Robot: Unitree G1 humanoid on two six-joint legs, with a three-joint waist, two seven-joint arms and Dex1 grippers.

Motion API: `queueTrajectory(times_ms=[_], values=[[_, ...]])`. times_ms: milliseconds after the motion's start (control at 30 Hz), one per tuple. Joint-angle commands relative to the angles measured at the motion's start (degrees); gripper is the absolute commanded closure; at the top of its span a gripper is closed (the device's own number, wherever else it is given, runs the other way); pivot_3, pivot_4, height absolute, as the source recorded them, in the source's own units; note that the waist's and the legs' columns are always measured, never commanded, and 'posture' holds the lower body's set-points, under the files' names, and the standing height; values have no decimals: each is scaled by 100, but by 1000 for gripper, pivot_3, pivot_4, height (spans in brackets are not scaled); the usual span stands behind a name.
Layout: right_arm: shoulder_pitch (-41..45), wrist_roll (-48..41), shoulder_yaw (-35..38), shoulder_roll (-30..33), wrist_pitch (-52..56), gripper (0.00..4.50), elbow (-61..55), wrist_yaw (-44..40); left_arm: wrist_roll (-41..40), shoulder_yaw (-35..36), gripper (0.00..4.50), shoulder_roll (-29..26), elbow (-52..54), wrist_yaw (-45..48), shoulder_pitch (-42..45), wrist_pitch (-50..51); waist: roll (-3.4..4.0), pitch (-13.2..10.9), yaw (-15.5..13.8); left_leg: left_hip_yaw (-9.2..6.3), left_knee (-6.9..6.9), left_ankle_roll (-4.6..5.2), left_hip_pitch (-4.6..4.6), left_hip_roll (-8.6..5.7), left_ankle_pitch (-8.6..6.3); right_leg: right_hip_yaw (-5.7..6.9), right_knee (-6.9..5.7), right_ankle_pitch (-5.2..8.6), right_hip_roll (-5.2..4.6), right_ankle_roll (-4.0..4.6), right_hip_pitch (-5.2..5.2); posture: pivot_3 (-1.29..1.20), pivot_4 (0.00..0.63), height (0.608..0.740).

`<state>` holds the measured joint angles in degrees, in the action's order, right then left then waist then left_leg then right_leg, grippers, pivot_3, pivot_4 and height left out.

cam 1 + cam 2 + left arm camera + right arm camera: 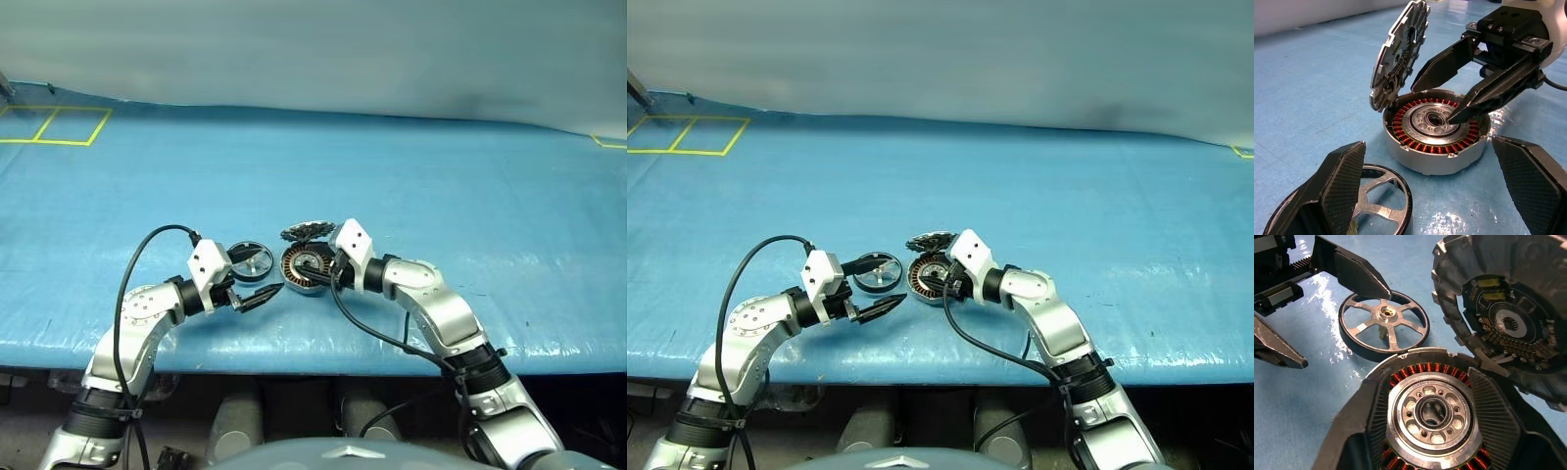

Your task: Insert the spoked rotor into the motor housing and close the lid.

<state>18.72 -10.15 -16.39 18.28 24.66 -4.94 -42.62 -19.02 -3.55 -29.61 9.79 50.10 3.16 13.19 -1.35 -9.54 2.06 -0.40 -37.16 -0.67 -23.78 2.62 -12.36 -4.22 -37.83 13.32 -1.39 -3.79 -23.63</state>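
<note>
The motor housing (304,267) sits on the blue table with its copper windings and silvery hub (1432,413) uncovered. The toothed lid (1400,54) stands tilted up at the housing's far edge. Just left of the housing, the spoked rotor (1383,325) lies flat on the table. My left gripper (268,271) is open around the rotor's near side, with one finger (1339,186) over its rim and nothing gripped. My right gripper (1431,104) is open above the housing. One fingertip (1457,115) is at the hub, and the other finger is beside the lid.
A blue tarp (441,196) covers the table, whose front edge (323,348) runs just below both arms. Yellow tape lines (59,125) mark the far left corner. A black cable (132,264) loops over the left forearm.
</note>
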Motion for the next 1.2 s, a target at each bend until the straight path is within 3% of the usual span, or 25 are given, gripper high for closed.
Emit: queueTrajectory(times_ms=[33,200,767,1200], values=[[120,-69,120,-49,-73,2961,-4,9,-18,59,0,-17,230,-4,2,-136,0,0,0,0,0,0,0,0,0,0,0,0,0,0,0,0,150,740],[191,-38,68,-87,-105,4472,113,-18,-15,76,0,-19,249,-30,-29,-138,0,0,1,0,0,0,0,0,0,0,0,0,0,0,0,0,150,740],[289,258,-87,-130,-171,4472,735,81,8,105,0,-34,302,-65,-86,-146,0,0,2,0,1,0,1,0,0,0,0,0,0,0,0,0,150,740],[150,197,1,-129,-178,4472,305,88,-50,132,0,-31,313,-87,-93,-82,0,0,1,0,1,0,2,0,0,0,0,0,0,0,1,0,150,740]])
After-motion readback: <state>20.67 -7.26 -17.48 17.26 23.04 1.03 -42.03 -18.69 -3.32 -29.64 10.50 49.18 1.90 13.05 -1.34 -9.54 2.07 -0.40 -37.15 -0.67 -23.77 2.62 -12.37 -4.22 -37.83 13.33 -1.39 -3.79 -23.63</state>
